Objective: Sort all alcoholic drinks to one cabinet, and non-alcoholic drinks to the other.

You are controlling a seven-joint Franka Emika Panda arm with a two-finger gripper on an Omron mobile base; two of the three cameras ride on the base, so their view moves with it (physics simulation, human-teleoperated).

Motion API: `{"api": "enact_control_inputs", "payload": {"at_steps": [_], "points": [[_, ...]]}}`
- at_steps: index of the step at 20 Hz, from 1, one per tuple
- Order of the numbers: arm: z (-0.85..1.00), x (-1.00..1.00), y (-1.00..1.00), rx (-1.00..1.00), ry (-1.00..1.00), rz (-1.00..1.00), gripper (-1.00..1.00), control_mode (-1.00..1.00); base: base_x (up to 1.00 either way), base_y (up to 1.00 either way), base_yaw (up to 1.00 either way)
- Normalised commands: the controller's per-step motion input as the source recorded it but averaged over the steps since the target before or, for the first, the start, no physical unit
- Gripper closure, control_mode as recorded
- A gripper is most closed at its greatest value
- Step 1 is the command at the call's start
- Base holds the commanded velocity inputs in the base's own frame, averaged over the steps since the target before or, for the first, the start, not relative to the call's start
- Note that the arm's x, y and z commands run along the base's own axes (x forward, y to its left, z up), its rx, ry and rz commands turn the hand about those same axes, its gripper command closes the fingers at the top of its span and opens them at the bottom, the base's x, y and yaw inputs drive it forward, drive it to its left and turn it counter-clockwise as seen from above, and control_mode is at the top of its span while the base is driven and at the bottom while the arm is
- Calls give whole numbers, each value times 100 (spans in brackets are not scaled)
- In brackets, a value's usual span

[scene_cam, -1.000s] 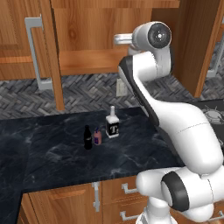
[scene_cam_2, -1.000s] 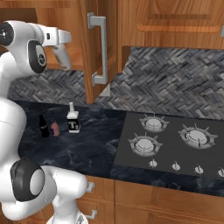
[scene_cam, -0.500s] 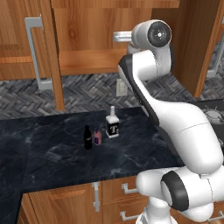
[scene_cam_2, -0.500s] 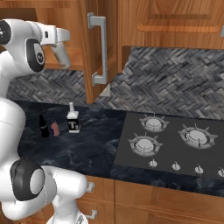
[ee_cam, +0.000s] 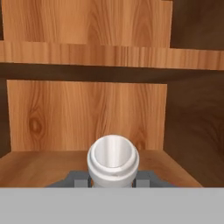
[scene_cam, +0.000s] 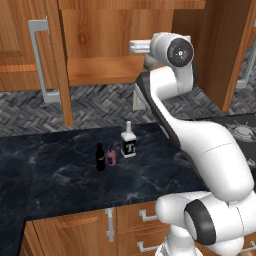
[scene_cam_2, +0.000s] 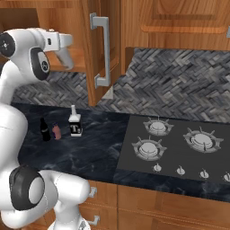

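Note:
My gripper (ee_cam: 113, 180) is shut on the slim cream-white bottle (ee_cam: 113, 159), one of the alcoholic drinks. Its round white top faces the hand camera between the fingertips. In the right base view the gripper (scene_cam_2: 65, 56) is raised at the open upper cabinet (ee_cam: 87, 113), level with its lower shelf (scene_cam: 100, 70). On the dark counter stand the square clear bottle with a "T" label (scene_cam: 128, 142) (scene_cam_2: 75, 126) and the non-alcoholic drinks: a black cola bottle (scene_cam: 100, 157) (scene_cam_2: 44, 130) and a shorter pink one (scene_cam: 111, 156) (scene_cam_2: 56, 131).
The cabinet's open doors (scene_cam: 52, 55) (scene_cam_2: 101, 49) flank the arm. A second shelf (ee_cam: 87, 54) runs above the lower one. A gas hob (scene_cam_2: 175, 143) lies in the counter (scene_cam: 60, 175) to the right. Drawers with metal handles (scene_cam: 109, 225) sit below.
The hand has shifted only slightly at the cabinet opening and stays shut on the bottle. The three bottles on the counter have not moved.

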Motion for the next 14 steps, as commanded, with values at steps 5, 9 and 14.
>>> {"api": "enact_control_inputs", "payload": {"at_steps": [5,9,14], "points": [[0,21,0,0,0,0,100,-100,0,0,0],[0,24,3,0,0,0,100,-100,0,0,0],[0,29,6,0,0,0,100,-100,0,0,0]]}}
